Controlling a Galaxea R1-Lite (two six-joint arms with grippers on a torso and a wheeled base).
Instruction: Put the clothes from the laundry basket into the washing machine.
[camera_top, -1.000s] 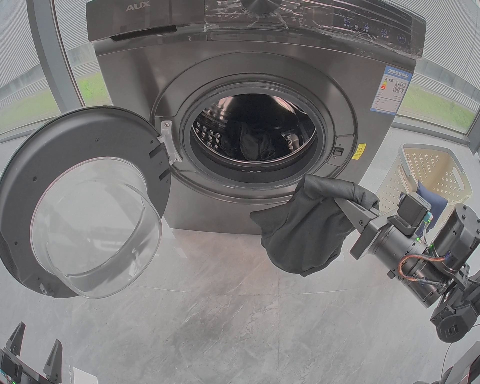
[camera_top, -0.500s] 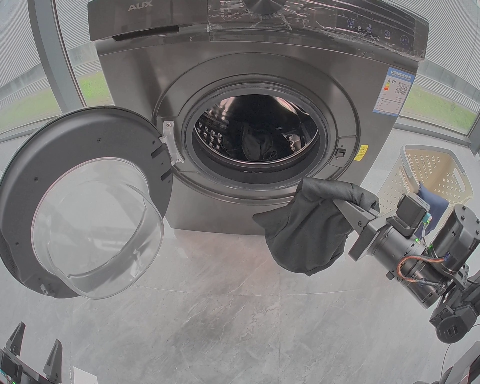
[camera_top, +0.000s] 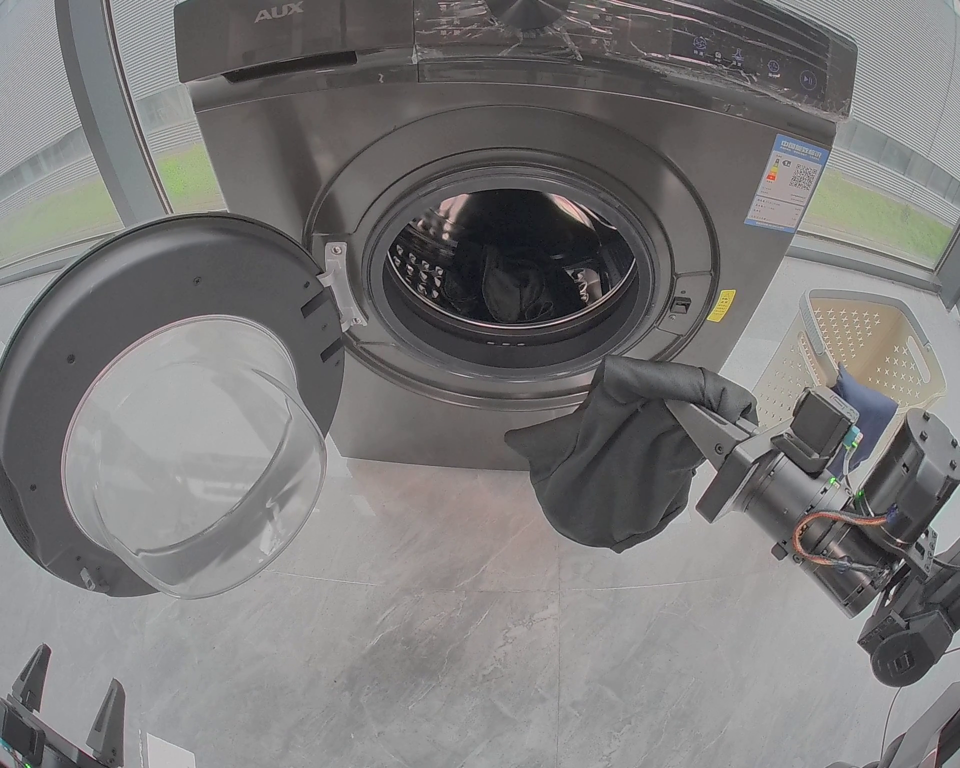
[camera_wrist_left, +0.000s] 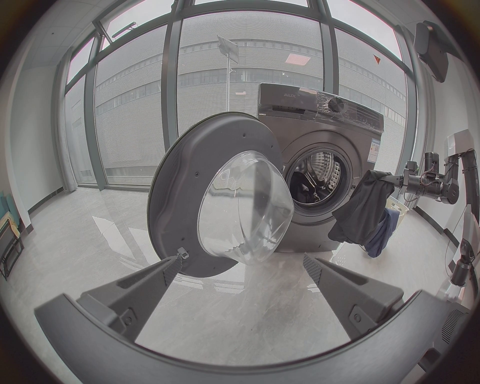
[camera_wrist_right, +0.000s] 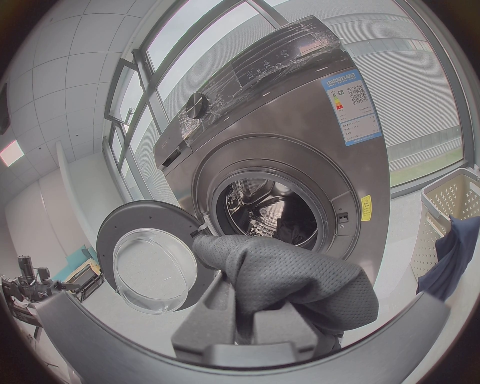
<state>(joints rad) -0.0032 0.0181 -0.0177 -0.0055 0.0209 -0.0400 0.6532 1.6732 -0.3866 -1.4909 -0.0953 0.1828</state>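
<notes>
**Left tool** (camera_top: 70, 695): low at the left, fingers spread wide, holding nothing.

**Door** (camera_top: 170, 400): swung fully open, to the left of the washer (camera_top: 500, 120).

**Drum** (camera_top: 510, 230): mouth unobstructed, with dark clothes (camera_top: 515, 285) lying at its bottom.

**Garment** (camera_top: 615, 460): dark grey mesh, hanging below and right of the drum mouth. It is clear of the floor (camera_top: 450, 620) and just in front of the washer's front panel; contact with the panel cannot be told.

**Right tool** (camera_top: 705, 420): pinched shut on a bunched fold at the garment's top. The cloth drapes over the fingers and the rest hangs free.

**Handling:** the garment appears light, limp and not fragile. Its mesh should give the pads good purchase, so slipping seems unlikely. The loose tail will probably trail and may catch on the drum's rim. A hold on a gathered fold nearer the middle would shorten that tail.

**Basket** (camera_top: 905, 330): on the floor at the washer's right front corner, with a blue garment (camera_top: 868, 405) draped over its rim.
</notes>
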